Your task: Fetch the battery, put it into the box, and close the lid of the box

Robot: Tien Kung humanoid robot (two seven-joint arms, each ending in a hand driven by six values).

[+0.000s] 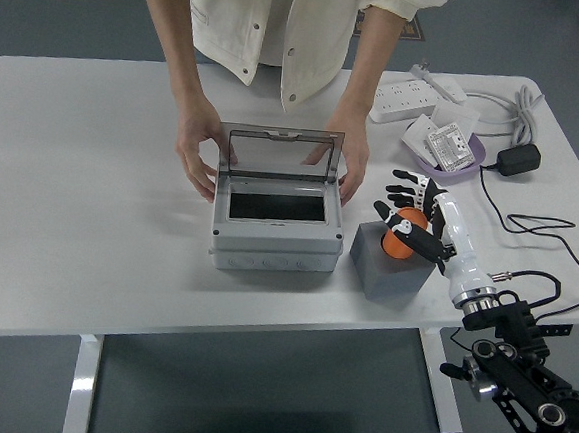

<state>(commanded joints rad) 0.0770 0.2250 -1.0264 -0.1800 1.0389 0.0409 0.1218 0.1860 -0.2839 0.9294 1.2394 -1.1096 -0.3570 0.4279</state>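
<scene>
Table (89,211): smooth white top, a bit shiny. Box (273,237): grey matt plastic. Lid (279,154): clear see-through plastic, shiny. Block (391,268): dull grey, soft-looking. Jacket (274,25): cream cloth. Cable (515,219): black rubbery.

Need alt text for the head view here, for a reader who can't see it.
The robot's right hand is open around an orange battery standing in a grey block. Across the white table, a person's hands steady a grey box with its clear lid raised.
</scene>
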